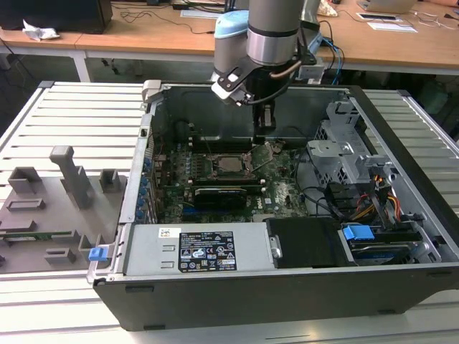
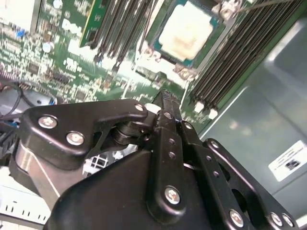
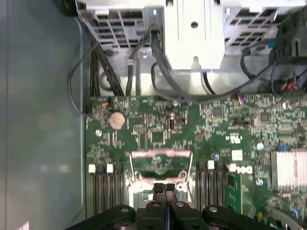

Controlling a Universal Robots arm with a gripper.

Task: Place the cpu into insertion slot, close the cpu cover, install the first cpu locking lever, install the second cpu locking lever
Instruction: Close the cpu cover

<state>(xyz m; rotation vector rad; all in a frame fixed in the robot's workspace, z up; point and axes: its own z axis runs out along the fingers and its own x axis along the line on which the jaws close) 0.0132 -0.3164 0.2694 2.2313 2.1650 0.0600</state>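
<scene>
tool [image 3: 165,188] pinched together, empty — near the seated cpu [image 2: 186,29].

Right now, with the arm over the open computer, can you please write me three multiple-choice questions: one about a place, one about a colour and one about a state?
1. Where does the cpu lie?
A. in the insertion slot
B. on the table outside the case
C. on top of the power supply

2. What colour is the motherboard?
A. red
B. green
C. white

3. How do the fingers of the gripper stand?
A. spread wide apart
B. shut together
C. clamped on the cpu

Answers:
1 A: in the second wrist view, the chip's pale top sits framed in the socket.
2 B: the board is green in both wrist views.
3 B: in the first wrist view, the two fingertips meet with nothing between them.
</scene>
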